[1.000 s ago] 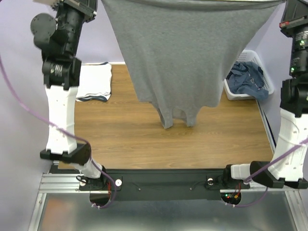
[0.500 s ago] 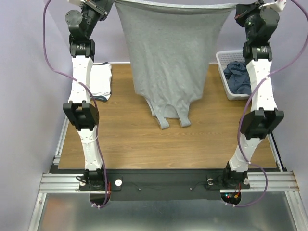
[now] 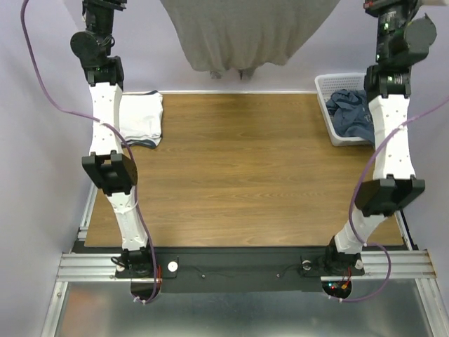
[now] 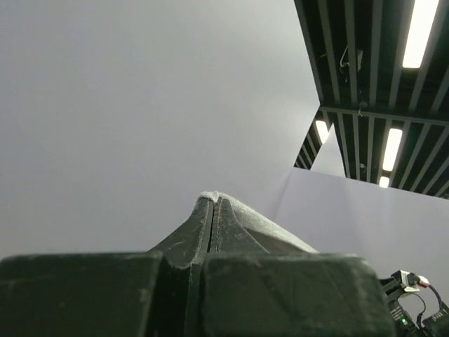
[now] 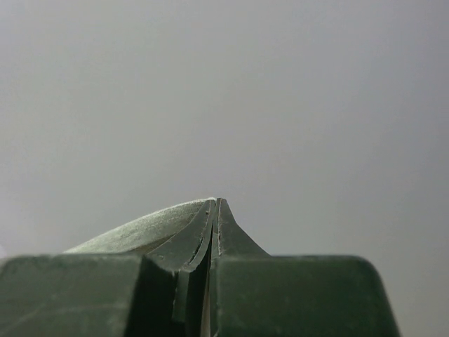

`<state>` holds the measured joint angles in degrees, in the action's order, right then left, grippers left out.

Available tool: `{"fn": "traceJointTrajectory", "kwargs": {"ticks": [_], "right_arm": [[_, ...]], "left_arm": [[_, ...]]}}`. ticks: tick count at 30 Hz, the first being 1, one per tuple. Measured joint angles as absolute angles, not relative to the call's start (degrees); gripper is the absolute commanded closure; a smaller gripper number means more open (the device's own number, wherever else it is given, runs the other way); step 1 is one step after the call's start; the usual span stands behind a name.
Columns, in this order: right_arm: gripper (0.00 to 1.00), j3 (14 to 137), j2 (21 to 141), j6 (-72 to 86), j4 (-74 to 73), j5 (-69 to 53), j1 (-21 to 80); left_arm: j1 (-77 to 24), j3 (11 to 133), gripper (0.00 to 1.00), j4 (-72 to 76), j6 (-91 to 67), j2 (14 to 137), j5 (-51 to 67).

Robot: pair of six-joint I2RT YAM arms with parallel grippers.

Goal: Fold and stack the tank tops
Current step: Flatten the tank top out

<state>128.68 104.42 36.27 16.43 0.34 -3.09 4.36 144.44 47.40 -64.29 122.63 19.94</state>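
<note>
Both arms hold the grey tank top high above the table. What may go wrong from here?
1. The left gripper and the right gripper each seem to pinch only a thin edge of the grey tank top at their fingertips, so the cloth may slip out.
2. The top hangs near the far edge of the table; if lowered there, its straps may land beyond the wood or bunch.
3. A swing might disturb the folded white top.

Pale lilac walls (image 3: 28, 210) all round. Wood-grain table (image 3: 245, 182) mid frame, metal rail (image 3: 84, 265) at lower left. Dark slatted ceiling (image 4: 351, 63) with lit strip lights (image 4: 419, 31), upper right of left wrist view.
</note>
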Motion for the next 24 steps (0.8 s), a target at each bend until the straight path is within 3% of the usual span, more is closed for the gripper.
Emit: {"fn": "traceJointTrajectory", "kwargs": {"ticks": [3, 7, 11, 15, 19, 24], "right_arm": [[1.00, 116.1, 96.8, 37.3, 19.4, 0.1, -3.1], [1.00, 90.2, 85.2, 39.2, 21.8, 0.3, -3.1], [1.00, 70.1, 78.3, 40.9, 18.8, 0.1, -3.2], [1.00, 54.6, 71.4, 43.0, 12.1, -1.2, -3.4], [0.99, 45.8, 64.6, 44.6, 4.5, -3.6, -3.4], [0.99, 36.0, 52.9, 45.3, -6.5, -5.5, -3.4]], "left_arm": [[5.0, 133.9, 1.00, 50.6, -66.0, 118.1, 22.5], [4.5, 113.2, 1.00, 52.5, -67.0, 110.1, 25.5], [2.5, 79.8, 1.00, 54.0, -66.8, 97.1, 26.7], [0.5, 55.5, 1.00, 49.7, -65.9, 86.0, 26.8], [-1.2, 40.0, 1.00, 38.0, -61.3, 71.8, 25.1], [-4.5, 31.4, 1.00, 24.1, -56.4, 58.0, 21.9]]}}
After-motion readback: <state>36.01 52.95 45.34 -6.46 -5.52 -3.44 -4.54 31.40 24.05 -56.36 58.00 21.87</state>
